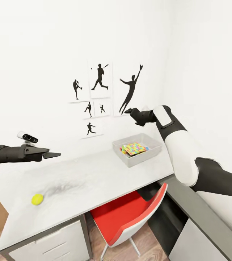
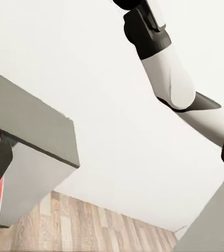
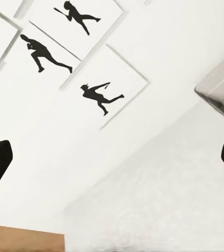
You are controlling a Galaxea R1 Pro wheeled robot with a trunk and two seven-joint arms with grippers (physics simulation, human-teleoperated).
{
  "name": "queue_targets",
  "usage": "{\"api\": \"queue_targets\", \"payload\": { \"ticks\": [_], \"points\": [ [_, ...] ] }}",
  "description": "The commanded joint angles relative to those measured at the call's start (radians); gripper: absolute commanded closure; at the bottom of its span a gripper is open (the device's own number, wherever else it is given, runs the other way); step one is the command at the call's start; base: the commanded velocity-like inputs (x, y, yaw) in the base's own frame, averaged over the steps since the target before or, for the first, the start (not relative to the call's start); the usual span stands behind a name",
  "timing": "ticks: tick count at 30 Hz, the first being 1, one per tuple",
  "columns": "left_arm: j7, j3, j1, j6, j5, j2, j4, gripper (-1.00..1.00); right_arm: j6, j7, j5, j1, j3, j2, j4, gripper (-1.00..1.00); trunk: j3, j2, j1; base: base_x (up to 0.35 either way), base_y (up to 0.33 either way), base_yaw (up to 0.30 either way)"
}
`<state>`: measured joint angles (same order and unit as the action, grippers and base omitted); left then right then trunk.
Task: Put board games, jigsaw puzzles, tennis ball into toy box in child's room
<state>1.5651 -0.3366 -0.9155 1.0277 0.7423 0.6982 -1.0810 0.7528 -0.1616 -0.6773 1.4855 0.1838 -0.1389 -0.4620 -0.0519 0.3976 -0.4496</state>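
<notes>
Matt white table, translucent plastic toy box, fuzzy tennis ball.

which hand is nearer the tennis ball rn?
Left. The left hand hovers above the table, up and right of the tennis ball; the right hand is raised beyond the toy box.

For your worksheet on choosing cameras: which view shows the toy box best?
The head view: the whole toy box sits on the table with puzzle sheets inside. The right wrist view catches one corner.

A white table stands against the wall. The grey toy box sits on its far right part. The tennis ball lies well apart from the box, by the near left edge.
</notes>
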Motion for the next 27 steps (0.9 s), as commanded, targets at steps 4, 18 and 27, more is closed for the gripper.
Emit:
{"api": "queue_targets", "payload": {
  "ticks": [4,18,27],
  "points": [
    [0.006,-0.003,-0.002,0.009,-0.026,0.001,0.037,-1.00,0.003,-0.011,-0.010,0.001,0.005,-0.001,-0.001,-1.00,0.001,0.002,0.000,-0.159,0.023,0.240],
    [0.006,0.000,0.000,0.002,-0.053,0.003,0.102,-1.00,0.004,-0.012,-0.009,0.001,0.004,-0.004,0.000,-1.00,0.014,0.002,0.000,-0.156,0.002,0.241],
    [0.006,0.002,0.000,-0.013,-0.064,0.023,0.159,-1.00,0.004,-0.012,-0.008,0.001,0.003,-0.004,0.004,-1.00,0.022,0.002,0.000,-0.166,0.000,0.241]
  ]
}}
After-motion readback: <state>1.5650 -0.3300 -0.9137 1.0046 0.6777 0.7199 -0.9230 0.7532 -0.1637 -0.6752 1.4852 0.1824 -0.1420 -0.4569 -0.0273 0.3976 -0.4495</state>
